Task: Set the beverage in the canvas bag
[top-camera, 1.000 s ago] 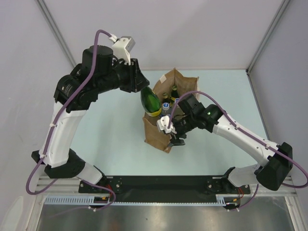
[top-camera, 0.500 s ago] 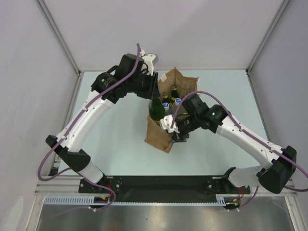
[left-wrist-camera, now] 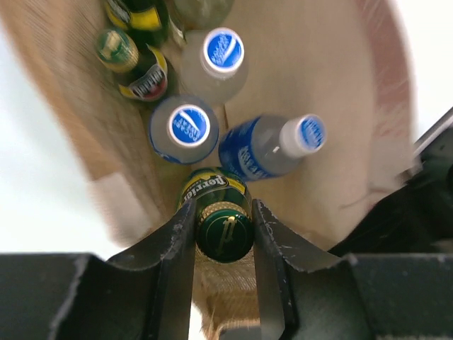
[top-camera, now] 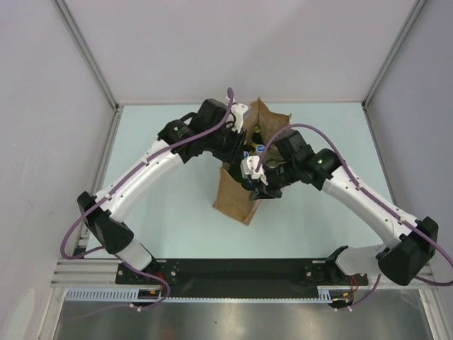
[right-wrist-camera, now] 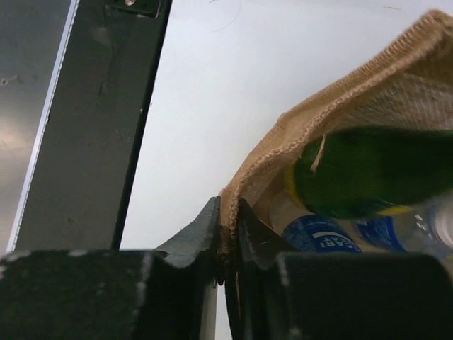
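Observation:
The beverage, a green Perrier bottle, hangs neck-up inside the mouth of the canvas bag, and my left gripper is shut on its capped neck. In the top view the left gripper reaches over the bag's open top and hides the bottle. My right gripper is shut on the bag's woven rim at the near side, holding it out. In the right wrist view a green bottle body with a yellow band shows inside the bag.
Several other bottles stand in the bag: clear ones with blue caps and dark ones with yellow labels. The bag stands mid-table between both arms. A black rail runs along the near edge.
My left arm has swung right and down, bringing the green bottle from above the bag's left side into its mouth. My right gripper has shut on the bag's rim.

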Robot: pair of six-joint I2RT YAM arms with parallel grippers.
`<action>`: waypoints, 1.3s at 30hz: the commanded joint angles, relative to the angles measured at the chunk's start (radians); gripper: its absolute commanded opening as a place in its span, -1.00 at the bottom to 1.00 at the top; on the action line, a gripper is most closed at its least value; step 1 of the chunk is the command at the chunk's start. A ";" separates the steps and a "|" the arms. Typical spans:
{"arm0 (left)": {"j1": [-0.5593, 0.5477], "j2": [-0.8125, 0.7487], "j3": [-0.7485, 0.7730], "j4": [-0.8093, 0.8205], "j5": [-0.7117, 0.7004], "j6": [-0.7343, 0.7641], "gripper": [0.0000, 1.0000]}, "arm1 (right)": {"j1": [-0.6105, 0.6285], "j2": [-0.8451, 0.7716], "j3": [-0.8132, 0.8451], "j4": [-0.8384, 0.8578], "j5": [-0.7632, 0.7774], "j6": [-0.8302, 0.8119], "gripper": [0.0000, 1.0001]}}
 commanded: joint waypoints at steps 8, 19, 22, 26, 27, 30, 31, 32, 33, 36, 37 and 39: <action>-0.012 -0.183 -0.329 0.369 0.075 0.010 -0.99 | -0.243 -0.090 0.111 0.161 -0.210 0.288 0.26; -0.012 -0.210 -0.461 0.461 0.071 0.001 -0.72 | -0.487 -0.080 0.113 0.365 -0.190 0.594 0.31; -0.012 -0.227 -0.476 0.467 0.055 0.006 -0.42 | -0.551 -0.078 0.122 0.405 -0.172 0.637 0.37; -0.012 -0.250 -0.470 0.465 0.032 0.015 -0.09 | -0.608 -0.061 0.133 0.414 -0.172 0.670 0.38; -0.012 -0.256 -0.470 0.465 0.028 0.016 -0.03 | -0.626 -0.058 0.134 0.414 -0.173 0.676 0.38; -0.012 -0.276 -0.459 0.458 0.009 0.022 0.20 | -0.645 -0.058 0.131 0.419 -0.176 0.690 0.38; -0.012 -0.282 -0.455 0.456 0.002 0.024 0.29 | -0.647 -0.057 0.131 0.418 -0.173 0.691 0.38; -0.012 -0.287 -0.446 0.453 -0.001 0.026 0.32 | -0.650 -0.057 0.131 0.414 -0.173 0.690 0.38; -0.012 -0.299 -0.440 0.450 -0.003 0.027 0.33 | -0.651 -0.055 0.133 0.413 -0.173 0.690 0.38; -0.012 -0.316 -0.401 0.429 -0.028 0.032 0.38 | -0.659 -0.055 0.134 0.411 -0.169 0.702 0.38; -0.012 -0.321 -0.378 0.423 -0.046 0.033 0.40 | -0.663 -0.055 0.136 0.411 -0.166 0.706 0.39; -0.009 -0.339 -0.355 0.410 -0.077 0.033 0.51 | -0.671 -0.050 0.140 0.408 -0.159 0.719 0.39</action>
